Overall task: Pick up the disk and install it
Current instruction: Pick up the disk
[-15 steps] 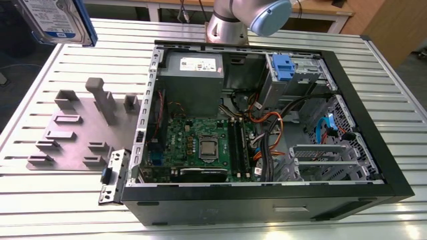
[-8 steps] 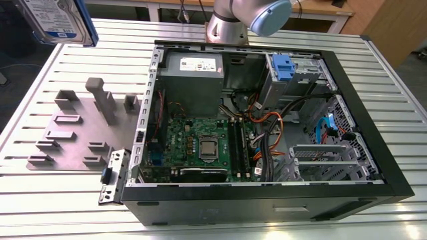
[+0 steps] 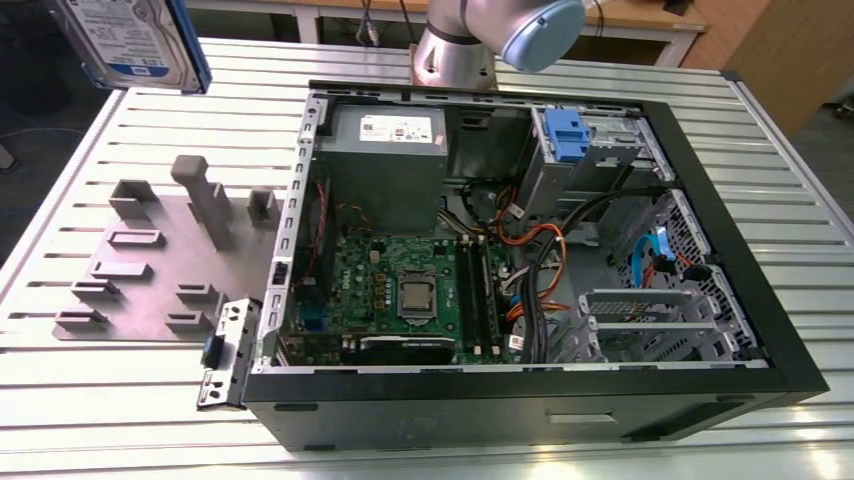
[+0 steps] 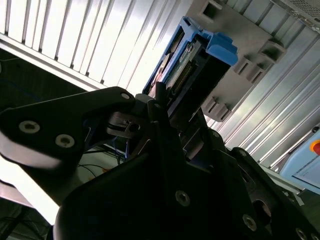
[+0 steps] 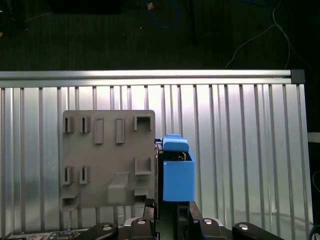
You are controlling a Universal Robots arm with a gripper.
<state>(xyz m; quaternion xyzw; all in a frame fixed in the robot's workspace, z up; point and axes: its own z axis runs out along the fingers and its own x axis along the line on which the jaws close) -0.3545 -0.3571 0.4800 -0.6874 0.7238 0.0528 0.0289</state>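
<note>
Pincer (image 4: 172, 112) was clamped shut on the disk (image 3: 130, 40), holding it on edge above the counter (image 3: 774, 160). It hung near the counter's edge beside the grey fixture plate (image 3: 154, 270), apparently clear of the PC case (image 3: 534, 410).

one disk (image 3: 134, 40), it seems; one case (image 3: 507, 415)

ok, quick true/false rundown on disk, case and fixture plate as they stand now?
1. The gripper holds the disk up off the grey fixture plate. True.
2. The disk sits inside the computer case. False: it is in the air outside the case, at the exterior view's upper left.
3. The case is open, with the motherboard exposed. True.
4. The fixture plate lies on the exterior view's right of the case. False: on its left.
</note>
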